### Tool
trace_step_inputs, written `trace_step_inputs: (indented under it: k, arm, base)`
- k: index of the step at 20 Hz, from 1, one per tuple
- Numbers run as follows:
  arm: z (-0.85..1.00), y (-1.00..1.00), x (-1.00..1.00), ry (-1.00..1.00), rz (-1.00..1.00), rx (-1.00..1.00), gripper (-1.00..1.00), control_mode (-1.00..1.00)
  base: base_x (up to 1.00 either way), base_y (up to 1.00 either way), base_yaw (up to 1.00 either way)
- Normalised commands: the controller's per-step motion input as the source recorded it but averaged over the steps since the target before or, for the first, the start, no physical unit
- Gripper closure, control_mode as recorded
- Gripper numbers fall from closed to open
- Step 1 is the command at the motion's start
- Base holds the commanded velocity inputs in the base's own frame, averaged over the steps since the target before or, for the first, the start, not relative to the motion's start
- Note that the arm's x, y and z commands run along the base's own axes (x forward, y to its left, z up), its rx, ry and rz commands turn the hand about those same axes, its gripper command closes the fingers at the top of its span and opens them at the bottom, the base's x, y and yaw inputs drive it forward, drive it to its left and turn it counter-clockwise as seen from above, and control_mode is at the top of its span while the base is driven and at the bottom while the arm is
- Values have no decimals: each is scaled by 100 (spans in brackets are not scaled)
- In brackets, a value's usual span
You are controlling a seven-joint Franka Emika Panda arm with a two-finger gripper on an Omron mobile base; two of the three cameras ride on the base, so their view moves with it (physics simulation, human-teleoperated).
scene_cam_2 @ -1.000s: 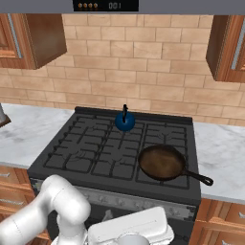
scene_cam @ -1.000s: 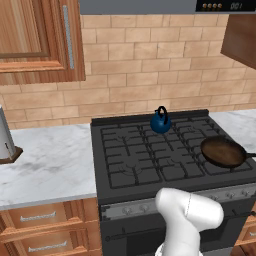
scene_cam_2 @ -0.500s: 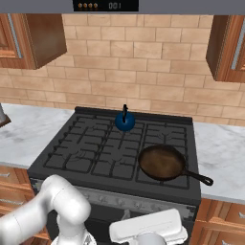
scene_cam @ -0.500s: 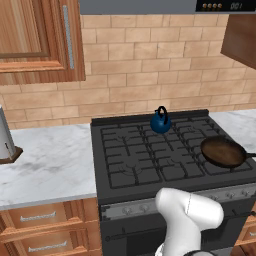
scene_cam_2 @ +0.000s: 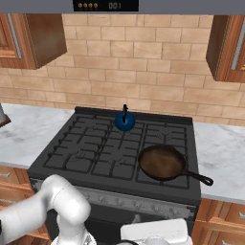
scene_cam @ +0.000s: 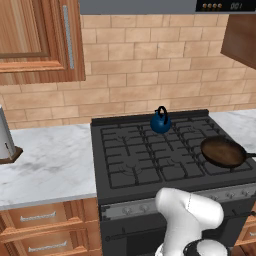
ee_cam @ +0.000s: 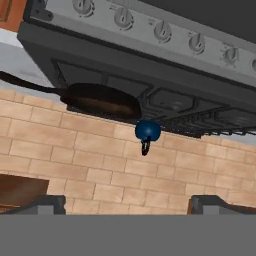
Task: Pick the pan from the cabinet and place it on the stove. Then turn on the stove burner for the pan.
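Tan brick wall (scene_cam_2: 143,72) behind, marble table (scene_cam: 50,165) to either side of the stove (scene_cam: 150,165), low drawer units (scene_cam: 40,220) with short silver pulls beneath. Small blue kettle (scene_cam_2: 125,122) at the back of the grates, near the middle, well apart from the pan (scene_cam_2: 161,161). Reddish-brown cabinet (scene_cam: 35,40) with its raised-panel door and long vertical silver bar handle up on the wall at the left of the left base view; more wall cabinets (scene_cam_2: 228,43) at the upper corners of the right base view. Dark range hood panel (scene_cam_2: 105,5) overhead with a small lit display (digits too blurred to read with any certainty). Grey, slanted object on a wooden base (scene_cam: 6,145) at the far left edge of the table, cut off by the frame. Pan round, shallow, brownish-black inside, resting on the front right grate with its long straight black handle pointing out toward the right front corner. Row of round knobs (ee_cam: 163,31) on the silver-grey front strip, seen upside-down in the hand view, with nothing between them and the claw (ee_cam: 127,205). Claw spread wide, fingertips (ee_cam: 50,204) far apart, gripping nothing, low in front of the stove.
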Motion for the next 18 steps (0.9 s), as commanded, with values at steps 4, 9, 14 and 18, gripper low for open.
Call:
trace_step_inputs:
  k: [4, 9, 14, 18]
  arm:
    - [-37, -2, 39, 3, -12, 5, -100, -100]
    - [-39, -6, 40, 5, -11, 5, -100, -100]
    - [-41, -25, 37, 1, -8, 6, -100, -100]
    - [-38, -32, 18, 0, -4, 2, -100, -100]
  base:
    - [0, 0, 0]
    - [0, 0, 0]
    - [0, 0, 0]
    - [0, 0, 0]
